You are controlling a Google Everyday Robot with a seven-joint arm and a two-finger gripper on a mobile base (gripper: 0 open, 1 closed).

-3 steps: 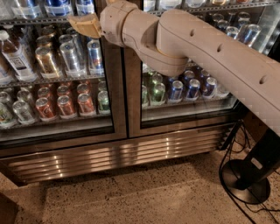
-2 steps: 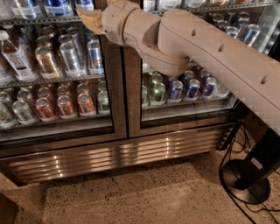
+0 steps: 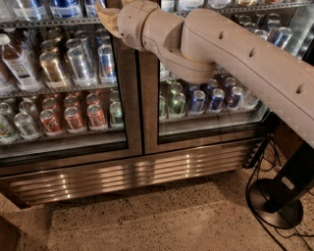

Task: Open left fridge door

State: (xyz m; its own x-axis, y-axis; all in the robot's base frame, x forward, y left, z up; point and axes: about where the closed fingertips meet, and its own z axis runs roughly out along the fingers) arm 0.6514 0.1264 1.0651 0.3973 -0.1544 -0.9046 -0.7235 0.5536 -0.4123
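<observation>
The fridge (image 3: 132, 174) fills the view, a steel drinks cooler with a ribbed grille along its base. The left fridge door (image 3: 128, 122) stands flush with its twin, and cans and bottles show behind its glass. My beige arm reaches in from the right across the upper part of the fridge. My gripper (image 3: 107, 14) is at the top edge of the view, in front of the left door's upper right corner near the centre seam. Its tips are partly cut off by the edge of the view.
The right glass door (image 3: 211, 98) shows blue and green cans. At the lower right, a black round-based stand (image 3: 277, 201) with trailing cables (image 3: 255, 166) sits on the speckled floor. A dark object sits at the bottom left corner (image 3: 7, 238).
The gripper has shifted a little right, toward the top of the centre seam. The door has not moved.
</observation>
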